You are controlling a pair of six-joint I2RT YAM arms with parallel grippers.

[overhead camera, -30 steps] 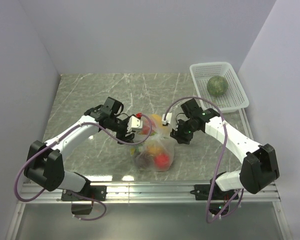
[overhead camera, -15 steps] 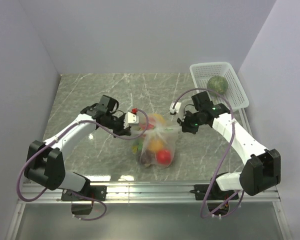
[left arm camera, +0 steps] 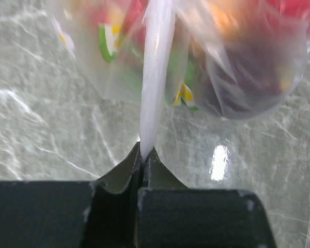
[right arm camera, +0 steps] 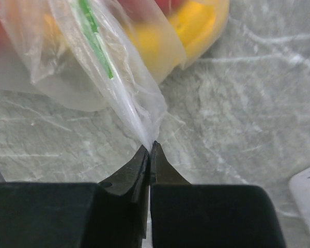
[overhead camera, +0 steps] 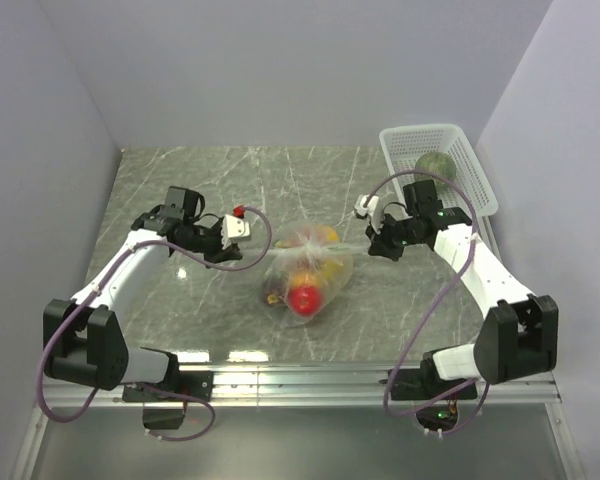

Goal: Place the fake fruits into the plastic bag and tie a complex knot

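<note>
- The left fingers (left arm camera: 143,157) are pressed shut on a twisted strand of the plastic bag (overhead camera: 306,268). The right fingers (right arm camera: 149,155) are likewise closed, pinching a thin corner of film on the opposite side.
- The bag hangs between the two arms over the table (overhead camera: 180,180), a strand stretched out to each side. Whether it rests on the table I cannot tell. The red ball (overhead camera: 302,298) and yellow-orange pieces show inside.
- The step looks like cinching a knot — pull both ends apart evenly and level, so it tightens at the bag's mouth rather than dragging the bag sideways.
- Each grip holds only a sliver of thin film, so tension should rise gently, lest a strand slip or tear.
- The green melon (overhead camera: 435,168) sits in the white basket (overhead camera: 470,190), well apart from the bag — seemingly left out.
</note>
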